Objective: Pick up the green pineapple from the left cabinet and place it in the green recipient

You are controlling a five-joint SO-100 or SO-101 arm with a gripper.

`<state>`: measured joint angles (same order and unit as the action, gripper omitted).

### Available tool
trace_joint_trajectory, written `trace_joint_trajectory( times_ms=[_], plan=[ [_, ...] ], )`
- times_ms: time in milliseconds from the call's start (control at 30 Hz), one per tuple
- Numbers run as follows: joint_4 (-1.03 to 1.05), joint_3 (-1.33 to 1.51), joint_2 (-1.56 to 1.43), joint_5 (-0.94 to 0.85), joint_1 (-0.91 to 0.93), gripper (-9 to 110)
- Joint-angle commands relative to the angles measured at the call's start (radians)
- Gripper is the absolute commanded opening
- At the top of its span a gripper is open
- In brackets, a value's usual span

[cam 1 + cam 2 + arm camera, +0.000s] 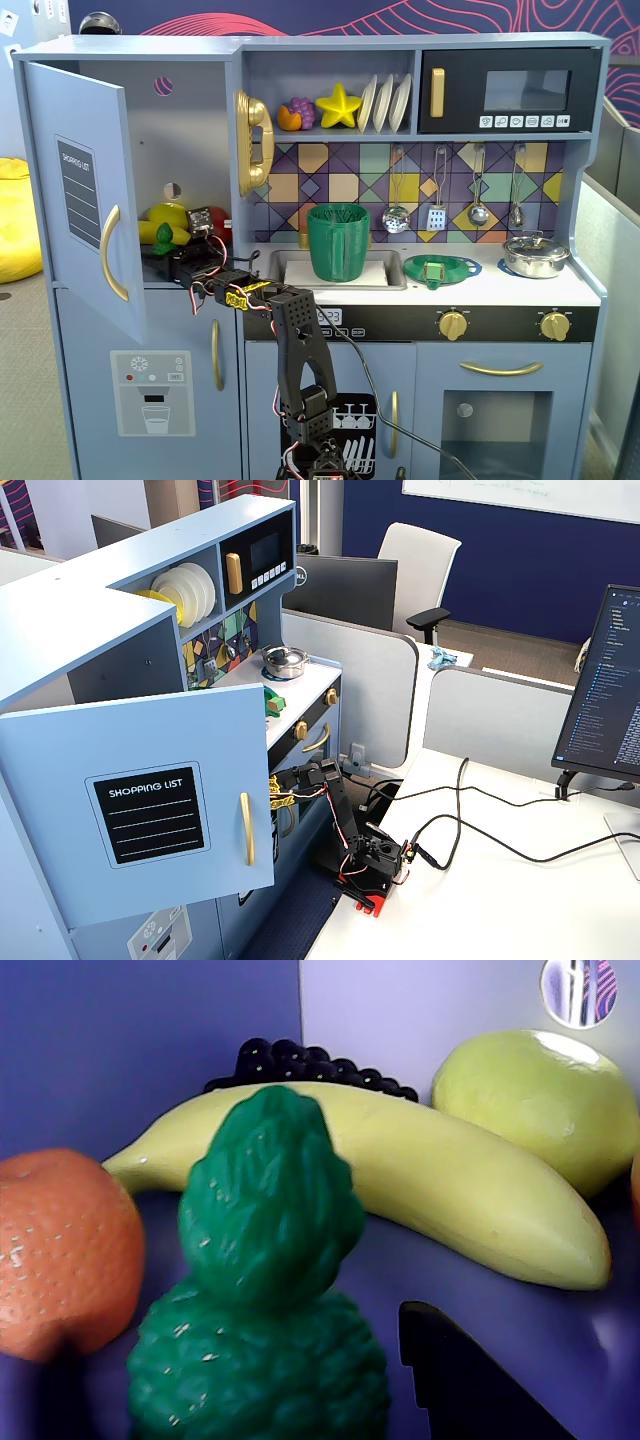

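The green pineapple (265, 1300) stands upright on the floor of the left cabinet, filling the lower middle of the wrist view. In a fixed view only a bit of it (163, 234) shows inside the light blue cabinet, whose door (85, 200) hangs wide open. My gripper (240, 1360) is open, reaching into the cabinet with the pineapple between its jaws. One black finger (470, 1380) shows to the pineapple's right, a small gap apart. The other finger is only a dark shape at the lower left. The green recipient (338, 242), a ribbed dark green cup, stands in the sink.
An orange fruit (60, 1250) sits close left of the pineapple. A yellow banana (440, 1180), dark grapes (300, 1065) and a yellow-green fruit (540, 1100) lie behind it. A flat green strainer dish (441, 268) and a metal pot (535, 255) sit on the counter.
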<state>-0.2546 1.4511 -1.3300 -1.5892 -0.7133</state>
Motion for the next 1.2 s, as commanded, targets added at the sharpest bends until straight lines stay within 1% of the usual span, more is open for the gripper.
trace_joint_trajectory(
  times_ms=[0, 167, 333, 500, 567, 633, 733, 867, 933, 1000, 1033, 1167],
  plan=[
    [0.017, -0.058, -0.037, -0.012, -0.021, 0],
    [0.054, 0.037, -0.183, -0.114, -0.023, 0],
    [0.117, 0.268, -0.535, -0.354, -0.075, 0],
    [0.345, 0.477, -0.956, -0.454, -0.183, 0],
    [0.428, 0.523, -1.095, -0.446, -0.195, 0],
    [0.555, 0.525, -1.224, -0.407, -0.181, 0],
    [0.701, 0.517, -1.367, -0.382, -0.087, 0],
    [0.962, 0.414, -1.466, -0.281, 0.16, 0],
    [1.032, 0.337, -1.457, -0.192, 0.284, 0],
    [1.022, 0.284, -1.414, -0.058, 0.417, 0],
    [1.006, 0.259, -1.381, -0.025, 0.488, 0],
    [0.893, 0.176, -1.215, -0.002, 0.663, 0]
  ],
)
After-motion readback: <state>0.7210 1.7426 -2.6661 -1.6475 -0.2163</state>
